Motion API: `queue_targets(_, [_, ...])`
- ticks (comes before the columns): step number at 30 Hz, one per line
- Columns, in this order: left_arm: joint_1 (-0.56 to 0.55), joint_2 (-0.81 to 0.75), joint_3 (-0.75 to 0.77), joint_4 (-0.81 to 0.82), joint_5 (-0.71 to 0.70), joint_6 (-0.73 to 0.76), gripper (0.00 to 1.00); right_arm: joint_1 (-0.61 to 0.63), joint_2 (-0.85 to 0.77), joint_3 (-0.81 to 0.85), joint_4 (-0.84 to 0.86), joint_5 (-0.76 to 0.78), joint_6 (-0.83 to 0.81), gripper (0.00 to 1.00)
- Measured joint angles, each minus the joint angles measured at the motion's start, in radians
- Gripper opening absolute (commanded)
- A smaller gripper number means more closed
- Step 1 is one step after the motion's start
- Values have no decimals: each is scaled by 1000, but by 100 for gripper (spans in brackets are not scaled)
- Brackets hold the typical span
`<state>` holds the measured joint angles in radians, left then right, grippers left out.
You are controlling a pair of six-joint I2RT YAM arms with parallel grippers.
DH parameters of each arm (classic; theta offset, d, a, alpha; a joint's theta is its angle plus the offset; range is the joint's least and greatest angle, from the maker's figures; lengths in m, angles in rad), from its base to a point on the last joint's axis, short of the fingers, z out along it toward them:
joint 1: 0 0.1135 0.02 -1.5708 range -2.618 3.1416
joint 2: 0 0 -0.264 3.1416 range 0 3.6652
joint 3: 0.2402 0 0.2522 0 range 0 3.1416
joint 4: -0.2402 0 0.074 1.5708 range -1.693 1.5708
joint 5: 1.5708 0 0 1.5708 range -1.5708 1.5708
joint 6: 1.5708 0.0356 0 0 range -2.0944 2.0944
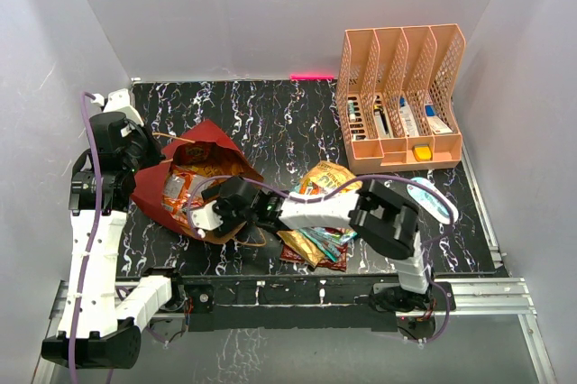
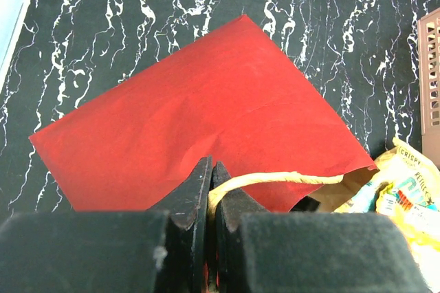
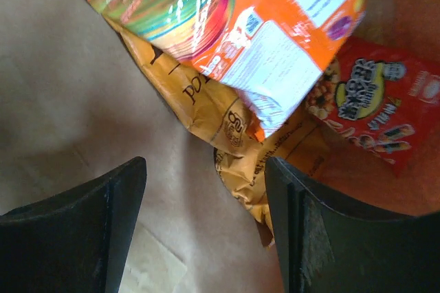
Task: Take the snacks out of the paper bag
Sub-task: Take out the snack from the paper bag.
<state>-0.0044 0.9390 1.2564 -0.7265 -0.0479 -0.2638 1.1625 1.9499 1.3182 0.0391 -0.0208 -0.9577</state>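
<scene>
Now | left hand (image 2: pixel 212 172) clamped on paper bag (image 2: pixel 206 100) | right hand (image 3: pixel 205 169) wide inside it | snacks (image 3: pixel 275 38) just ahead

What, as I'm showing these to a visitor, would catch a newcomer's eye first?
The dark red paper bag lies at left, its handle pinched by the left gripper while the open right gripper reaches into its mouth. Glossy snacks show inside; a pile of packets sits front centre, and a peach organiser stands far right.
</scene>
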Motion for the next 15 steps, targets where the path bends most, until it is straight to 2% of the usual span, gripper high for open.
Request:
queue_targets(7, [0, 0, 0, 0, 12, -1, 0, -30, 150, 74, 20, 82, -126, 74])
queue_targets(15, [0, 0, 0, 0, 31, -2, 0, -66, 248, 148, 129, 134, -171, 73])
